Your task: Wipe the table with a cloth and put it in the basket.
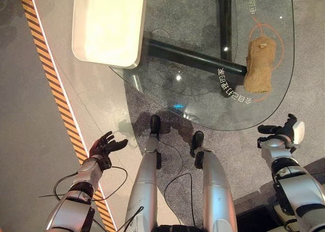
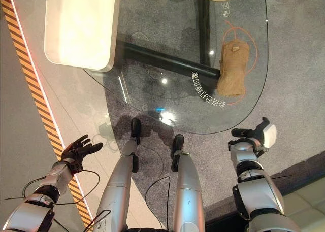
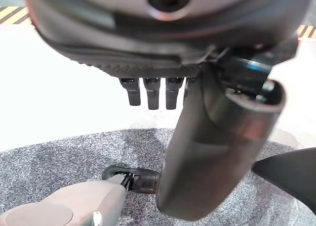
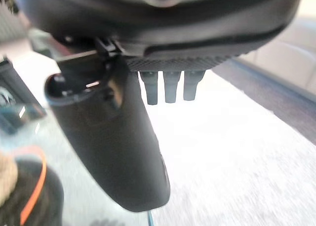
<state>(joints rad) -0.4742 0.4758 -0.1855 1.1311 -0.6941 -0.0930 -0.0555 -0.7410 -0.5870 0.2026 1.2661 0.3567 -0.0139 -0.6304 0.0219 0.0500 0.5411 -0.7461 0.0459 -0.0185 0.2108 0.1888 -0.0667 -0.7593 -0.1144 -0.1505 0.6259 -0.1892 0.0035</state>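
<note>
Nothing started: tan cloth (image 1: 260, 64) untouched on glass table (image 1: 203, 97); left hand (image 1: 105, 146), right hand (image 1: 284, 130) relaxed, empty.

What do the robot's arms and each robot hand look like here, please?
Both arms are silver-grey with black joint bands. The left robot hand is dark throughout; the right robot hand is dark too, with a white cover on its back.
</note>
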